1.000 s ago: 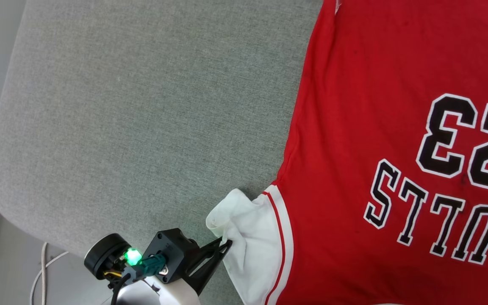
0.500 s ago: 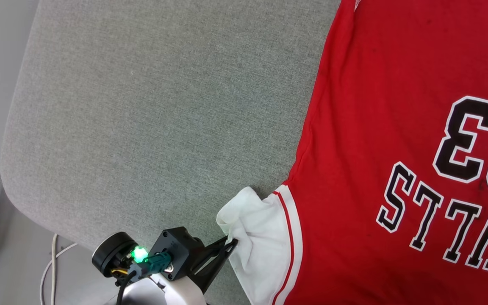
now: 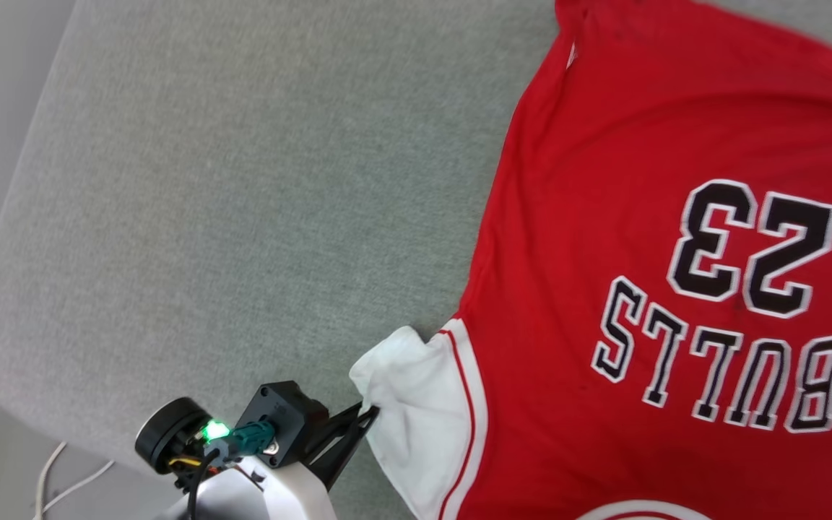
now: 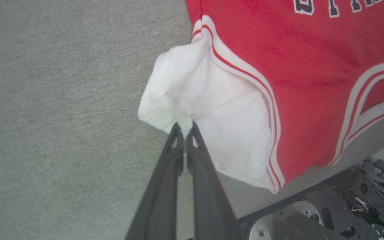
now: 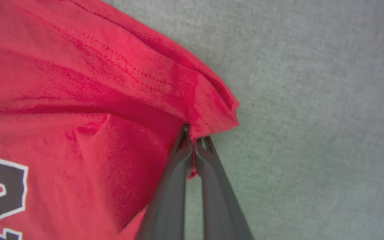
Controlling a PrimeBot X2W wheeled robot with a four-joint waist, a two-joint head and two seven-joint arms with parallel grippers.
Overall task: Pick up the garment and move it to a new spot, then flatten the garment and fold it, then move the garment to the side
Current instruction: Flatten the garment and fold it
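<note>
1 shirt point(image 3: 589, 180), 2 grips on it. Left gripper point(image 4: 185, 128) clamps the white sleeve edge; the red body spreads right of its tips. Right gripper point(image 5: 193, 138) pinches a red hem corner, cloth bunched just past its tips. Shirt lies print-up on 1 grey cushion point(image 3: 243, 217). 1 white cable point(image 3: 55, 477) on the floor by the left wrist.

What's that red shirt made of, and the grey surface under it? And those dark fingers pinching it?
Shirt: probably soft matte knit fabric; it bunches and creases where pinched, and the hem shows stitching.
Surface: grey woven cloth, upholstery-like; flecked weave, with a rounded edge that looks padded.
Fingers: likely matte dark plastic; smooth, with cut-outs near the tips.
</note>
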